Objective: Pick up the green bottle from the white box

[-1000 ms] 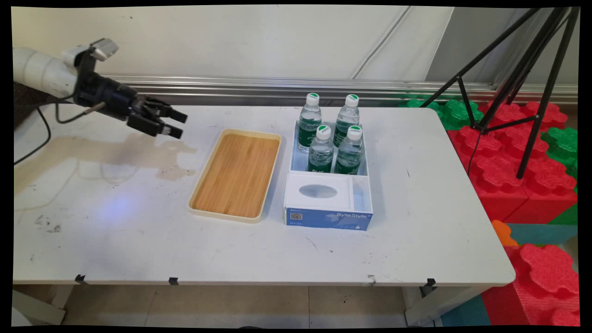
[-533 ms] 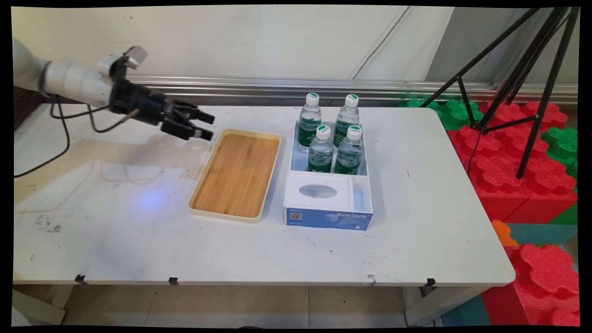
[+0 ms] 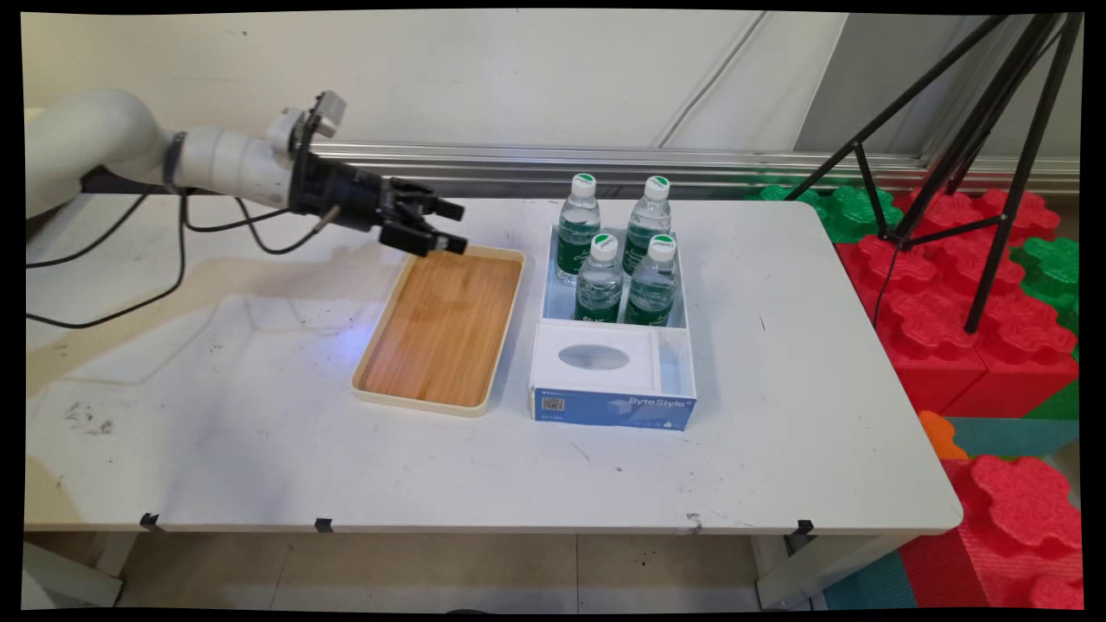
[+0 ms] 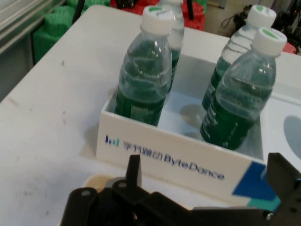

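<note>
Your end effector (image 3: 458,228) has travelled rightward across the table (image 3: 259,449) over the last second; a second ago it hung over the bare left part of the table, half a second ago it was just short of the tray (image 3: 423,408), and now it hovers above the tray's far left corner, reaching out level from the picture's left with its black cables (image 3: 181,250) trailing below the arm; its fingers (image 3: 449,210) stand apart and you can see nothing between them, so it is carrying nothing and touching nothing. The tray itself has not shifted; it is a cream-rimmed tray with a wooden floor, bare, lying just beside the box (image 3: 615,413) on the box's left. The box has a blue front and white walls; its far compartment holds four bottles (image 3: 600,278) with green labels and white caps, all upright, two behind and two in front, and its near part has a white top with an oval opening. From the hand camera you see the end effector (image 4: 207,179) pointing straight at the box's lettered side wall (image 4: 178,157), with the bottles (image 4: 143,80) rising behind that wall; the box is near but not yet touched. Nothing on the table has moved but the arm. Off the table's right end stand a black tripod (image 3: 994,130) and red and green foam blocks (image 3: 950,311).
</note>
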Tool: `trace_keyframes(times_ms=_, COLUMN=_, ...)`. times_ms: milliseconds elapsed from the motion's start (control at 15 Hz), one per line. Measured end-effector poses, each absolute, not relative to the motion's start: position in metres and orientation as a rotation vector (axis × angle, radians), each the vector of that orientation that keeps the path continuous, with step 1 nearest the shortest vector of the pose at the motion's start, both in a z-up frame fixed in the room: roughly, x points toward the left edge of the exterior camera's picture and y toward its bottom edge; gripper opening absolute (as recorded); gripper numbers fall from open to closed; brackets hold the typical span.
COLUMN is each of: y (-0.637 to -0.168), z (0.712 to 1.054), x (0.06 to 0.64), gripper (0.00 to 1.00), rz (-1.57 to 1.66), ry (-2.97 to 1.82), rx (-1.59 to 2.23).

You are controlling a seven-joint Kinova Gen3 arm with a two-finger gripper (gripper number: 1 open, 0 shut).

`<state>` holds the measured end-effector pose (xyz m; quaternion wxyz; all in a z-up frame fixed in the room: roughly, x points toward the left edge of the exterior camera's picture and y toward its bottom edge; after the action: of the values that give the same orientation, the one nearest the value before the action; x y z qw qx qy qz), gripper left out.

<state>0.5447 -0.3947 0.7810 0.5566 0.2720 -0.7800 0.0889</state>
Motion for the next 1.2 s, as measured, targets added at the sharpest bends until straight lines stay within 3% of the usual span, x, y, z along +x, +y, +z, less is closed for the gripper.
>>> trace_keyframes(times_ms=1200, y=-0.453, z=0.756, x=0.471, gripper=1.0, rz=0.349, ry=-1.823, rx=0.541)
